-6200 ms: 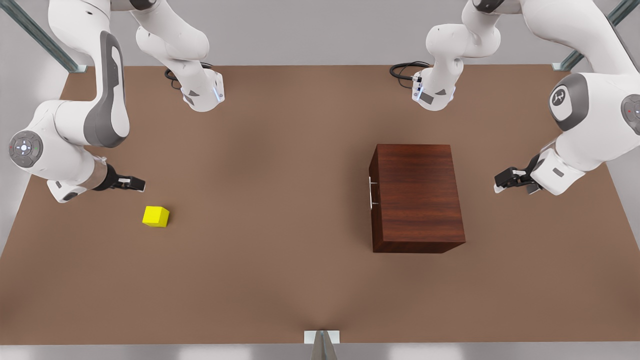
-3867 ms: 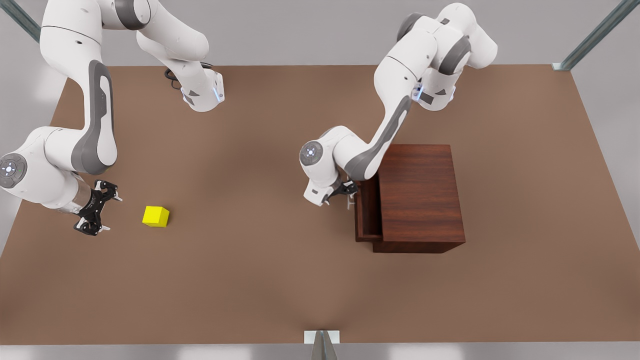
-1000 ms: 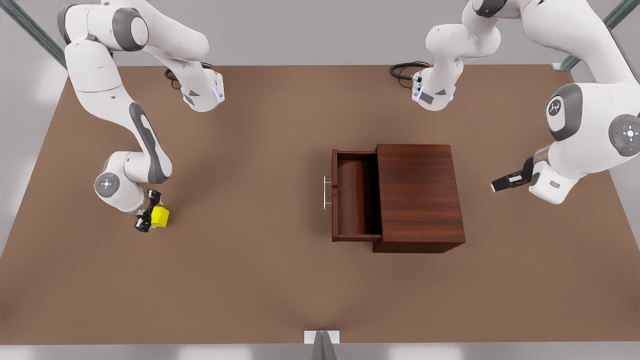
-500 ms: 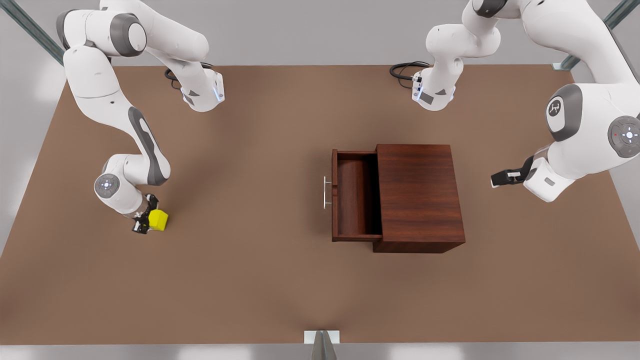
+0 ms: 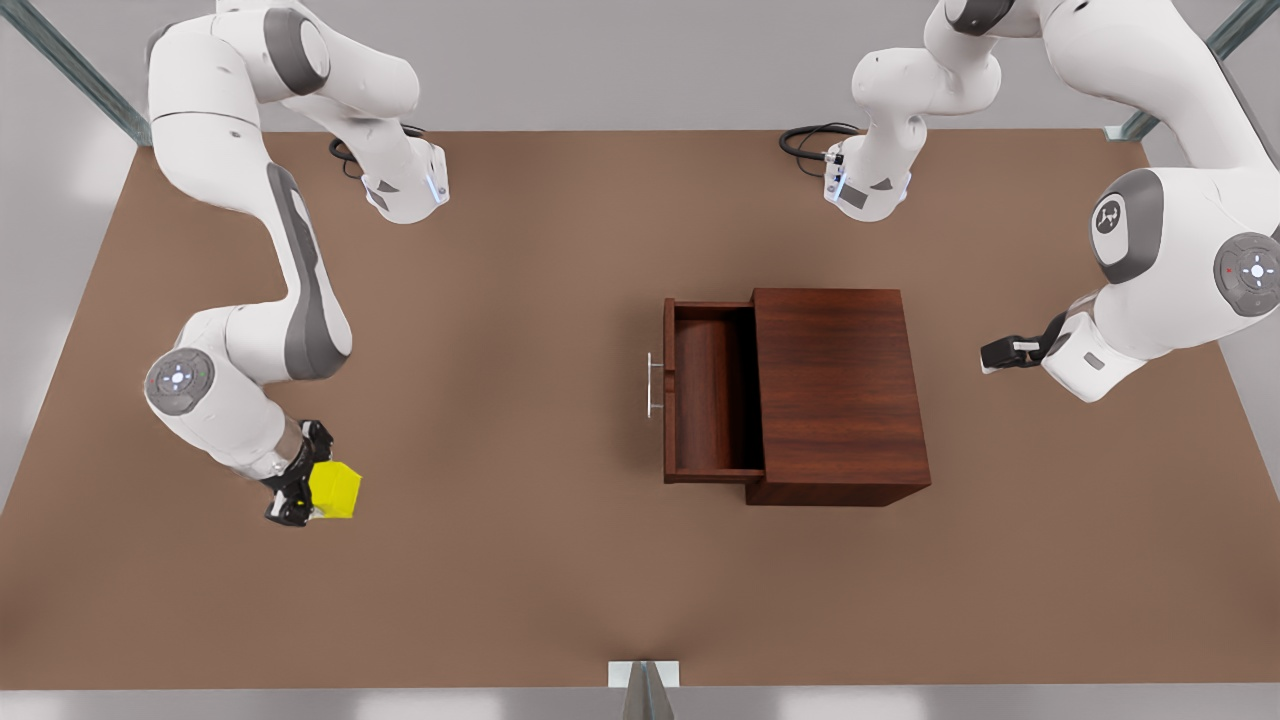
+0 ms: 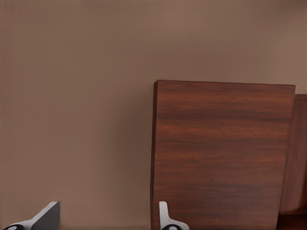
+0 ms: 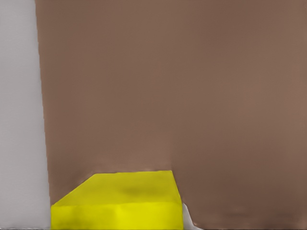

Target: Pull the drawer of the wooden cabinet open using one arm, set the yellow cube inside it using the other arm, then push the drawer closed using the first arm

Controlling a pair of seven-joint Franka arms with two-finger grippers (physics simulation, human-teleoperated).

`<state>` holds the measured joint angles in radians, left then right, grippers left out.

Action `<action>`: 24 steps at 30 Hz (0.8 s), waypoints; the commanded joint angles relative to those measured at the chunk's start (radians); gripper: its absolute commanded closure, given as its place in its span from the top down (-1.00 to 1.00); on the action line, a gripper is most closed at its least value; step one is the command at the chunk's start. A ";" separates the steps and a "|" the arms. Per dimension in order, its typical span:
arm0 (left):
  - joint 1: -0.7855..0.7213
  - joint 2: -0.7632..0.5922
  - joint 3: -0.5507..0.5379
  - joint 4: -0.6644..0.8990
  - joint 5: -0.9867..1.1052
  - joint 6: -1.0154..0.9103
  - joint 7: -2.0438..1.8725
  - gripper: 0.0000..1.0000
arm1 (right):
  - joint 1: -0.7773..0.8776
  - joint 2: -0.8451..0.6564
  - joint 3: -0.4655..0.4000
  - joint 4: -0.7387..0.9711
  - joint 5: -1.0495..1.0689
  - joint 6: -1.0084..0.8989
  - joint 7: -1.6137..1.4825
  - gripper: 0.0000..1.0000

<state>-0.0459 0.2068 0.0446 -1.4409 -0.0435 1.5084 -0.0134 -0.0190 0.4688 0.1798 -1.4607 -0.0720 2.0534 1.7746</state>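
The yellow cube [image 5: 336,490] hangs clear of the table at the front view's left, with my right gripper [image 5: 312,486] shut on it. In the right wrist view the cube [image 7: 120,201] sits close between the fingers. The wooden cabinet [image 5: 840,395] stands right of centre. Its drawer [image 5: 712,390] is pulled out toward the front view's left, silver handle [image 5: 651,385] in front, and nothing lies inside. My left gripper [image 5: 998,354] waits open behind the cabinet at the front view's right. The left wrist view shows the cabinet's [image 6: 223,153] plain top from above.
The brown table [image 5: 500,560] stretches wide between the cube and the drawer. Both arm bases [image 5: 405,190] stand at the far edge, with a black cable [image 5: 810,140] beside one of them. A small white bracket [image 5: 643,673] sits at the near edge.
The left gripper pulled the drawer open and withdrew behind the cabinet. The right gripper closed on the cube and, over the last half second, lifted it off the table toward the near side.
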 commanded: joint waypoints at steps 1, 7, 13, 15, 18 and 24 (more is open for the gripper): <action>0.000 0.000 0.000 0.000 0.001 0.003 0.059 1.00 | 0.071 0.033 0.000 0.089 0.049 -0.407 0.158 -0.21; 0.000 0.002 0.000 0.002 0.001 0.003 0.058 1.00 | 0.278 0.113 -0.003 0.310 0.077 -0.547 0.450 -0.21; 0.000 0.002 0.000 0.004 0.001 0.004 0.058 1.00 | 0.445 0.183 -0.011 0.445 0.161 -0.457 0.747 -0.21; 0.000 0.002 0.000 0.004 0.001 0.004 0.059 1.00 | 0.491 0.194 -0.011 0.450 0.182 -0.359 0.825 -0.21; 0.000 0.002 0.000 0.004 0.001 0.004 0.058 1.00 | 0.542 0.212 0.001 0.451 0.196 -0.240 0.899 -0.21; 0.000 0.002 0.000 0.002 0.001 0.004 0.058 1.00 | 0.622 0.266 0.023 0.459 0.195 -0.007 1.020 -0.20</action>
<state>-0.0461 0.2097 0.0445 -1.4385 -0.0435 1.5127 0.0296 0.5895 0.7305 0.2035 -1.0008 0.1069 1.9054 2.3562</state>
